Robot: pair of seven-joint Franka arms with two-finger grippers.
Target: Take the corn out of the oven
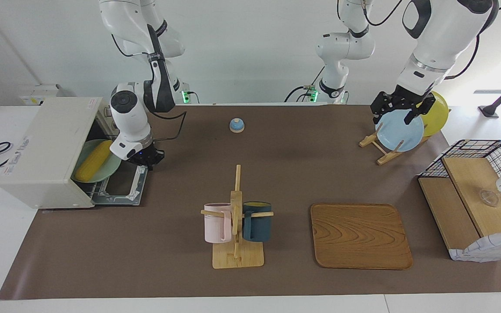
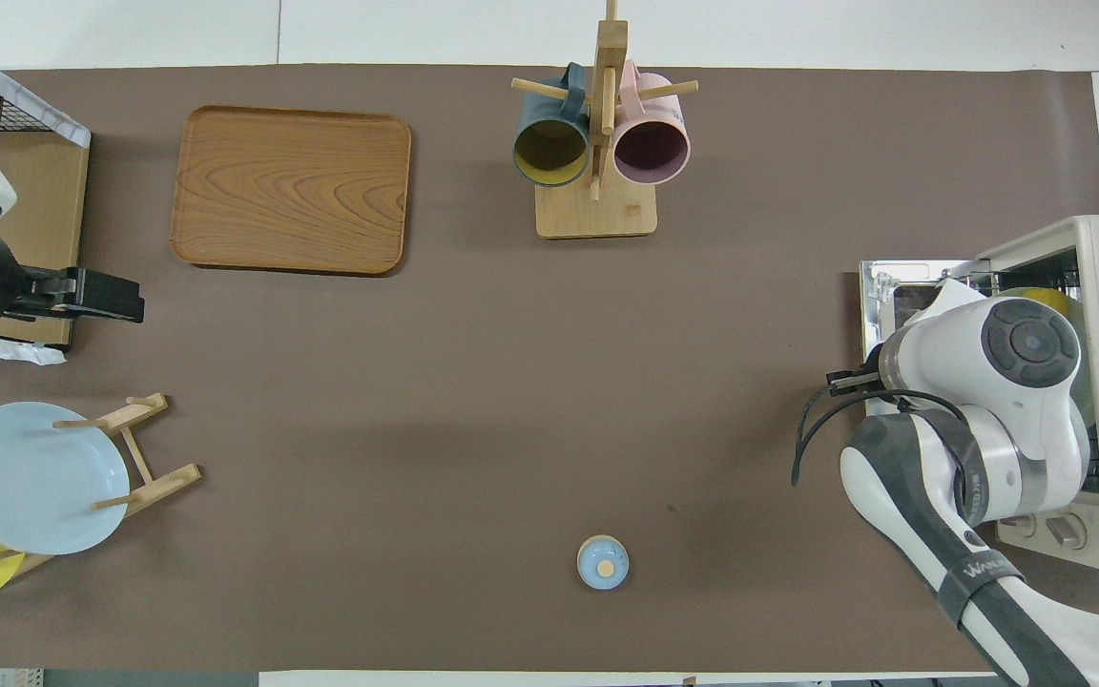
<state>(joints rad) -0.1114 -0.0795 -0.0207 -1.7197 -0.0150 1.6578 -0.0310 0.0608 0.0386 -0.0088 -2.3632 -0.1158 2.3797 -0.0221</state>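
The boxy off-white toaster oven [image 1: 44, 152] is parked at the right arm's end of the table, door dropped open, and the bright yellow ridged corn cob [image 1: 93, 161] is seen inside on a pale green plate [image 1: 102, 174]. The right gripper [image 1: 146, 158] is held over the open door, can't tell how its fingers stand. The left gripper [image 1: 400, 111], spread open, is up near the wire rack.

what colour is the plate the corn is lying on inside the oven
Pale green. The plate under the corn shows best in the facing view.

Yellow corn [image 1: 93, 161] on plate in oven [image 1: 45, 151], door down.
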